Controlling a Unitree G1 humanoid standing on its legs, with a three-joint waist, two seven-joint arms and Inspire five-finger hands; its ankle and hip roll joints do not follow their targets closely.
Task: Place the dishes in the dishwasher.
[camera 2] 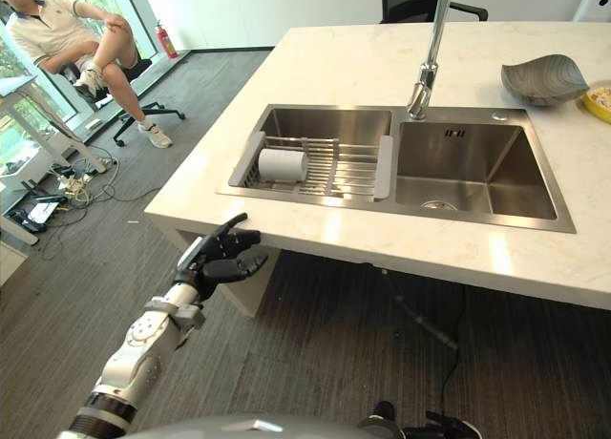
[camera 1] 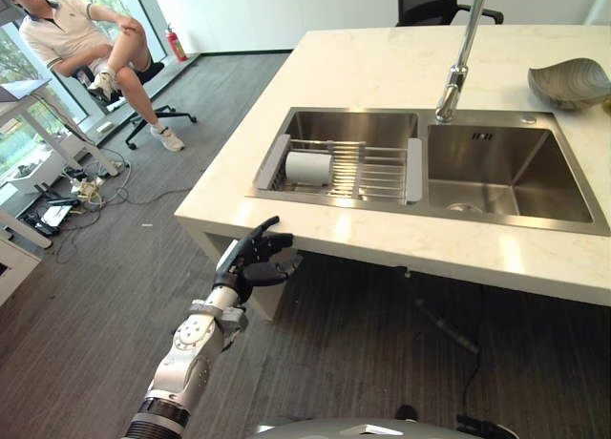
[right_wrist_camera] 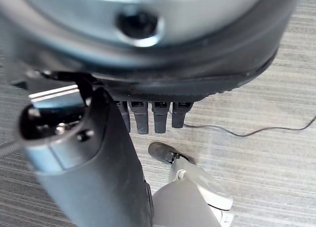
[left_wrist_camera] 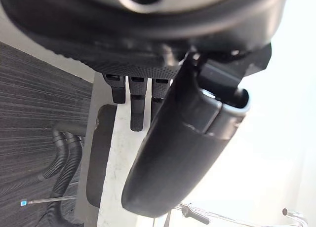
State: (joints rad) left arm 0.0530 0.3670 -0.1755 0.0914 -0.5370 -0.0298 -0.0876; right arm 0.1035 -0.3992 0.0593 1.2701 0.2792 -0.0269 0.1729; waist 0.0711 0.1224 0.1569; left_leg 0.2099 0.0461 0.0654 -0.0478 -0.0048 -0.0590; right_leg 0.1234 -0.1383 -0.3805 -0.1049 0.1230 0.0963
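Hovering low with loose, empty left hand [camera 1: 256,260]; cup [camera 1: 307,167] lies sideways up ahead in sink rack [camera 1: 382,172].

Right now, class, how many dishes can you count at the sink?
3: a white cup on the rack in the left basin, a grey bowl and a yellow dish on the counter, far right. More may be hidden.

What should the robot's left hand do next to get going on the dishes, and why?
Probably move the left hand over the counter edge toward the white cup lying in the drying rack across the sink's left basin. The hand hangs open and empty at the countertop's front edge, and that cup looks like the nearest dish; the grey bowl sits far right.
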